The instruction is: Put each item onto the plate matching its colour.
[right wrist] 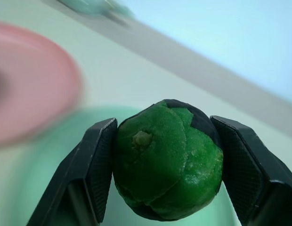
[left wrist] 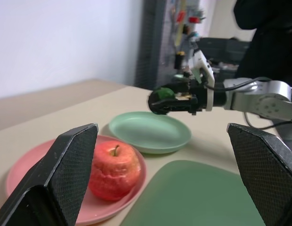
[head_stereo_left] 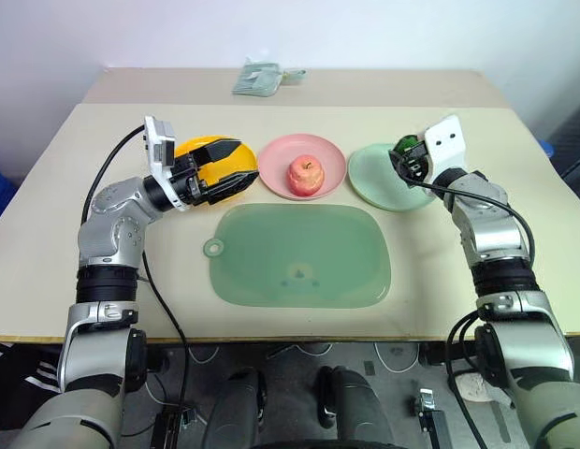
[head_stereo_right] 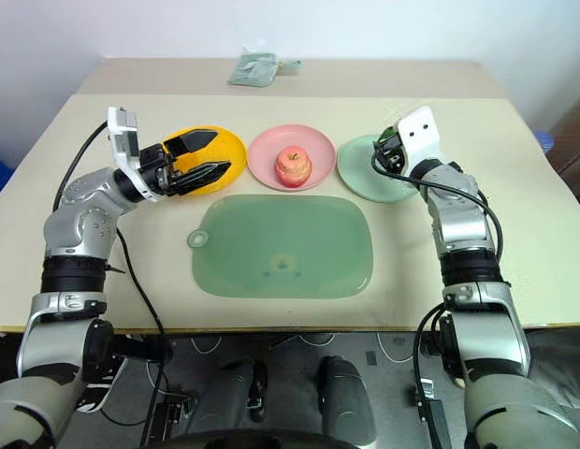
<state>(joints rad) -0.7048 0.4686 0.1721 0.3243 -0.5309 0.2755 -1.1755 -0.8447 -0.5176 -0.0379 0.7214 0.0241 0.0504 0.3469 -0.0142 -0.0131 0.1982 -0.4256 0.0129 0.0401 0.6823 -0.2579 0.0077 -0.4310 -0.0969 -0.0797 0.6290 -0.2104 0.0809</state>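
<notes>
Nearest the head camera lies the large green mat (head_stereo_left: 299, 254), a smooth rounded rectangle with a small ringed tab at one corner, flat on the pale tabletop (head_stereo_left: 47, 234). Beyond it stand three round shallow plastic plates in a row: the yellow plate (head_stereo_right: 232, 148) on the robot's left, the pink plate (head_stereo_left: 281, 157) in the middle, the mint green plate (head_stereo_left: 369, 178) on the right.

The apple (head_stereo_left: 306, 175), pink-red with a dimpled top and a short stem (its skin looks slightly ridged in the left wrist view), sits upright on the pink plate.

The right gripper (right wrist: 160, 165) is clamped on the dark green fruit (right wrist: 167, 157), a glossy, lumpy ball with a small stem scar, its two black textured fingers pressing opposite sides. From the head views it hovers over the mint green plate, the fruit clear of the plate's surface.

The left gripper (head_stereo_left: 224, 173) hangs over the yellow plate with its black fingers spread wide and nothing between them.

At the table's far edge lies a crumpled pale green bundle (head_stereo_left: 262, 77).
</notes>
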